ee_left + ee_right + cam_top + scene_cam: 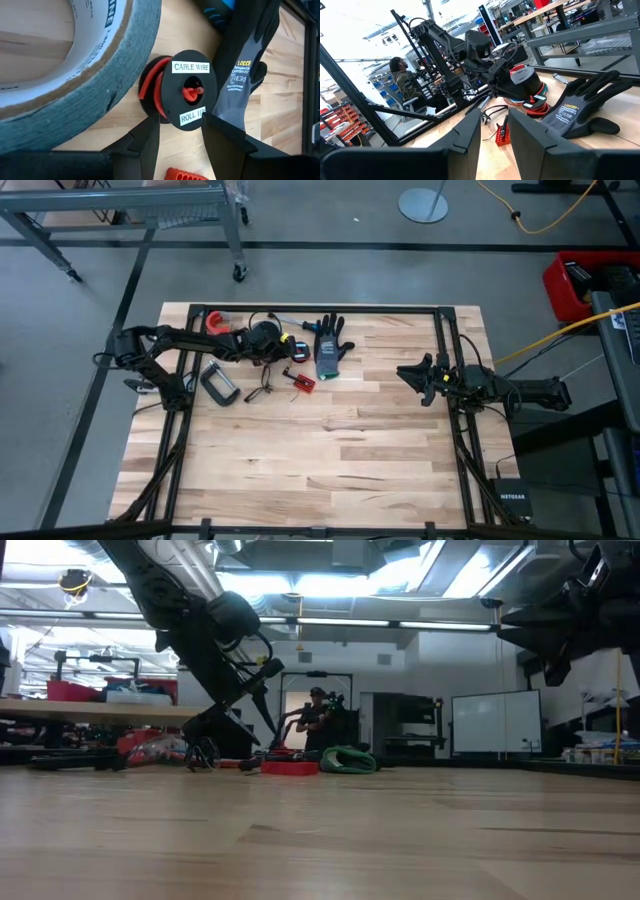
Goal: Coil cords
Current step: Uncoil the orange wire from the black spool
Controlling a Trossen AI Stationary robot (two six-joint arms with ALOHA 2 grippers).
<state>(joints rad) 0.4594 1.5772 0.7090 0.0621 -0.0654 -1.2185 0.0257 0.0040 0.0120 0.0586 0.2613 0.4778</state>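
The cord is a thin black lead lying loose and uncoiled on the worktop, apart from a small red-and-black piece (303, 382). It lies just beside the left claw (290, 352), on its near side, and well apart from the right claw (418, 376).

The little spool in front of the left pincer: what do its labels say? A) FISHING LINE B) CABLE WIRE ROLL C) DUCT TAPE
B: in the left wrist view, the black spool wound with red wire carries white labels reading CABLE WIRE and ROLL.
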